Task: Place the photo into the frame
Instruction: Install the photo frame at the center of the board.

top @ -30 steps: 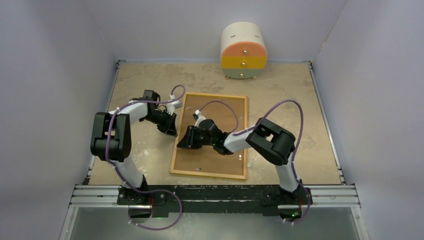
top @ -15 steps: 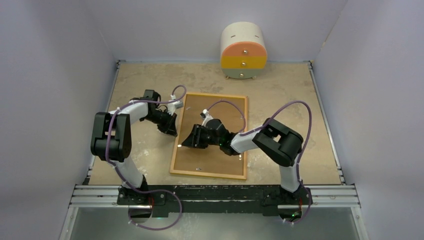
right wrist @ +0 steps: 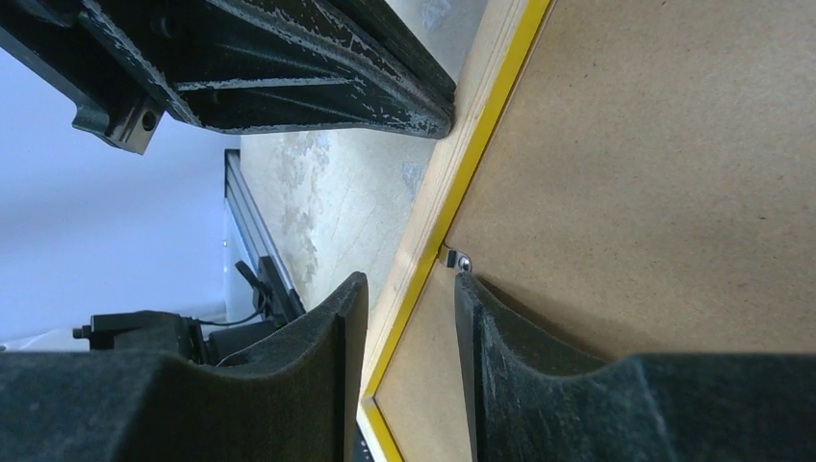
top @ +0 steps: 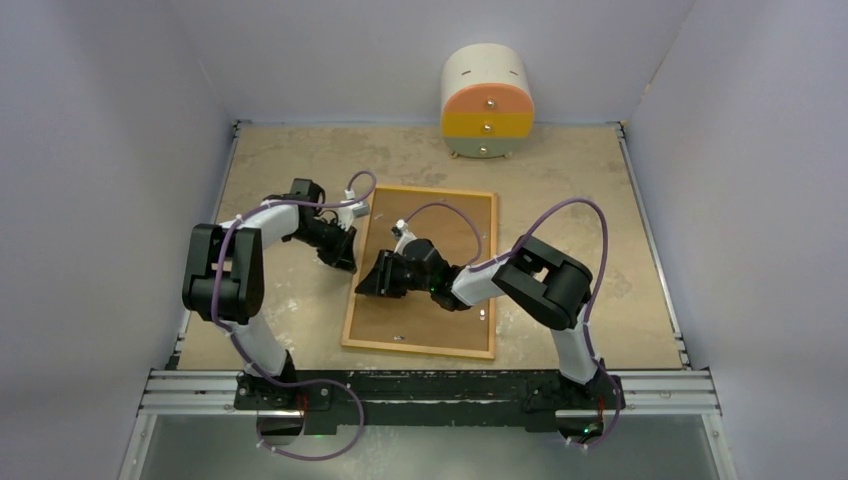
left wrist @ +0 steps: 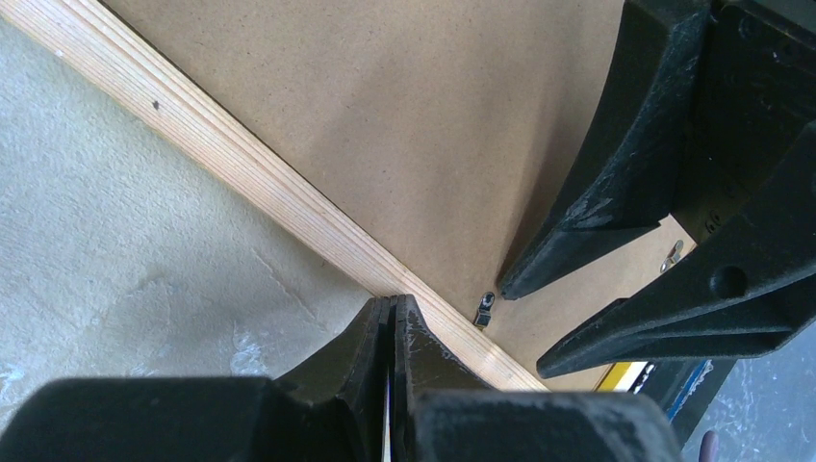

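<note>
The left gripper [top: 345,262], shut and empty, rests its tips on the left rail of the face-down frame [top: 415,347]. The right gripper [top: 368,283], jaws apart, straddles that rail beside a metal tab [right wrist: 456,260] on the backing board [top: 440,320]. The photo is unseen. This is likely the tab-turning step, which calls for a fine sideways nudge.

Large rectangular picture frame [top: 415,348]: light wood back, fine straight grain lines, bright yellow strip along inner edge. Flat fibre backing board [top: 422,320]: plain tan-brown, faintly speckled. Table top [top: 600,200]: beige, mottled with pale blotches. Rounded cream drawer cabinet [top: 470,100]: orange, yellow, grey-green bands. Black, scuffed whitish: left gripper [left wrist: 393,303], right gripper [right wrist: 409,281].
</note>
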Controlling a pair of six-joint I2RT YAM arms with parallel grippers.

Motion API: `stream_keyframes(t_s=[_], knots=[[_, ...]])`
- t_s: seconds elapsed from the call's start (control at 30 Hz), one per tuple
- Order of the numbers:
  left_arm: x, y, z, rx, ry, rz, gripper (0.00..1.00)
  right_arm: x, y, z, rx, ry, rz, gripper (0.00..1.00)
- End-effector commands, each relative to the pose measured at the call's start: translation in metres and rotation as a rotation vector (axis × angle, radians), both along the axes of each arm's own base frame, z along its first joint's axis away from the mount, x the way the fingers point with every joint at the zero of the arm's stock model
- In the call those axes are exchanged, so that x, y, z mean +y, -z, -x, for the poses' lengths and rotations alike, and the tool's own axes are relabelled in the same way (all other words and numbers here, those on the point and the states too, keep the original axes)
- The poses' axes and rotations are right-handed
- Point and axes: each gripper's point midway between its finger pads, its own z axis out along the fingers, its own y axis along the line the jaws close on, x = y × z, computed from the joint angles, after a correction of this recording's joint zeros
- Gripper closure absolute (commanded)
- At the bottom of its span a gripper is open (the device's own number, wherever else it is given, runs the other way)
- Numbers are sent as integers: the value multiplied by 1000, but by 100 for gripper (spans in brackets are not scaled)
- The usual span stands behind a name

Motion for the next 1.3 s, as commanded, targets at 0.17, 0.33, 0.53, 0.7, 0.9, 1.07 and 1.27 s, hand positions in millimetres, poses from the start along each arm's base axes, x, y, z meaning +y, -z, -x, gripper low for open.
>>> stream_keyframes(t_s=[0.17, 0.33, 0.53, 0.7, 0.9, 1.07, 1.27], knots=[[-3, 0, -21, -76, 22, -42, 93, -27, -22, -38, -3, 69, 1, 48], [-4, -23, -58, -155, -40, -38, 64, -63, -32, -102, -55, 174, 82, 34], [-13, -36, -112, -195, -113, -1, 52, -83, -28, -168, -75, 235, 123, 36], [-23, -22, -128, -130, -112, 42, 58, -71, -18, -192, -62, 203, 140, 44], [-19, -12, -128, -129, -111, 27, 72, -58, -10, -199, -37, 166, 124, 48], [-17, -5, -121, -111, -110, 31, 79, -50, -7, -207, -33, 179, 90, 51], [-16, 3, -113, -95, -110, 31, 82, -40, -2, -205, 11, 168, 47, 54]])
